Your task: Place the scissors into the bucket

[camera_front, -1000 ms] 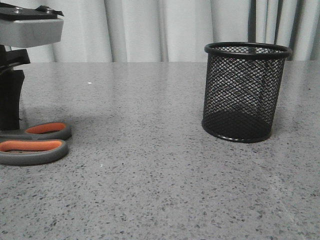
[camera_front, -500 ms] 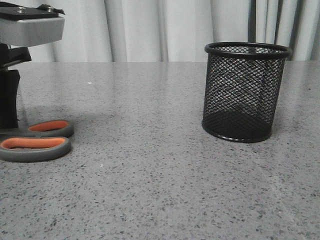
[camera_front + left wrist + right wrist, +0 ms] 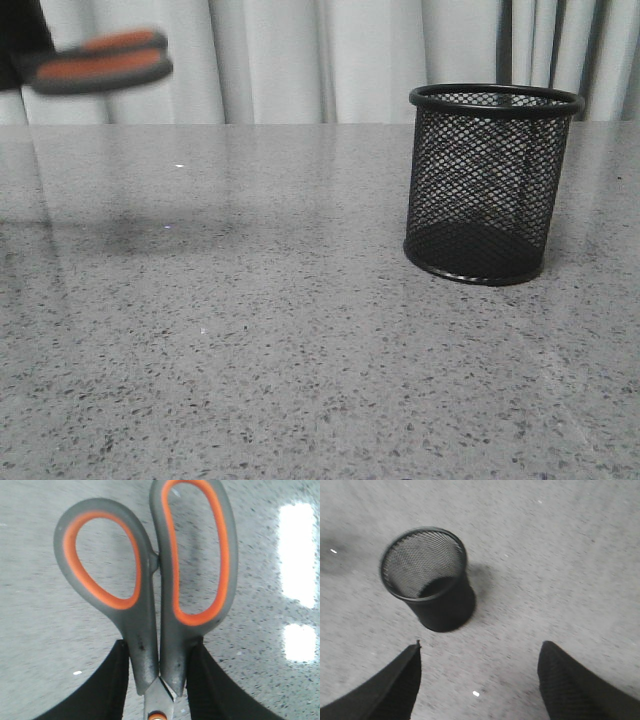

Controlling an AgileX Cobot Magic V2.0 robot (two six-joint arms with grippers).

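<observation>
Left end effector (image 3: 159,680) is clenched on the scissors (image 3: 155,590), its two dark fingers (image 3: 112,685) pressing from either side on the narrow neck where the handles run down toward the pivot. Gripping there, rather than on a loop, probably keeps the tool from swivelling and leaves both orange-lined loops free ahead of the fingers. In the front view the scissors (image 3: 98,60) hang well above the surface (image 3: 300,330) at about ten o'clock, blurred, handles pointing toward three o'clock and lying nearly level; the arm itself is almost wholly out of frame, only a dark bit showing at the corner. A faint shadow lies on the surface beneath them. The bucket (image 3: 490,185) stands upright at about three o'clock, well apart from the scissors, its mouth open and nothing visible inside. The lift height looks chosen for passing the scissors to the other gripper. Judging from this, the lift toward a handover to the right end effector is the step in hand, and the blades would need tipping downward before release into the bucket, since a level drop could catch on the rim. Right end effector (image 3: 480,680) hovers above the surface with its fingers spread wide and nothing between them, looking down on the bucket (image 3: 427,577) from near it, seemingly getting ready to take the scissors.
</observation>
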